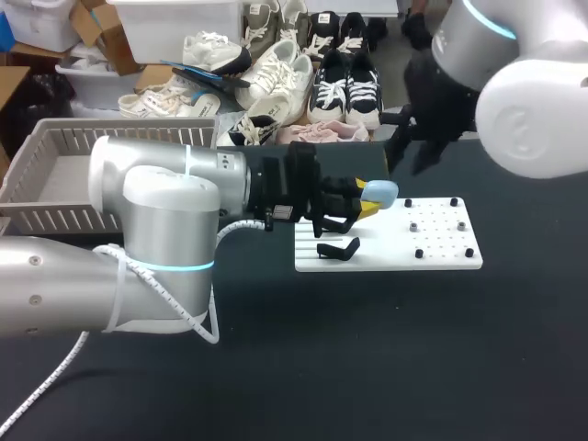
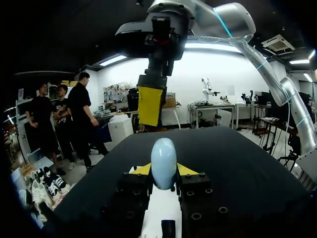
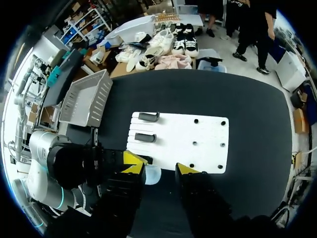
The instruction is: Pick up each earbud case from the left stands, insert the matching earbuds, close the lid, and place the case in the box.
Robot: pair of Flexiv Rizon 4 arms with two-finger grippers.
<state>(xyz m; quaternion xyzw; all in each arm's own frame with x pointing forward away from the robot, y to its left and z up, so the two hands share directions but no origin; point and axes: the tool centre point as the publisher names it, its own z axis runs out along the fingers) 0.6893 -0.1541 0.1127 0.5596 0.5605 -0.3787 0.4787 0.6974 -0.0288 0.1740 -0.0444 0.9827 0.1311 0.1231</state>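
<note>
Above the board (image 1: 441, 248) — one case (image 1: 379, 192) lifted, none seen boxed.
It sits clamped in left end effector (image 2: 163, 170); right end effector (image 3: 159, 166) apart, empty, overhead — placing in box (image 1: 55, 138) judged outstanding.

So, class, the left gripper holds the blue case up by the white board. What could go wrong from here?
1. The case is rounded and pinched only at the left gripper's tips, so it might slip or twist and drop onto the board.
2. The right gripper hangs open above the case. If it closes in, the two grippers could knock together.
</note>
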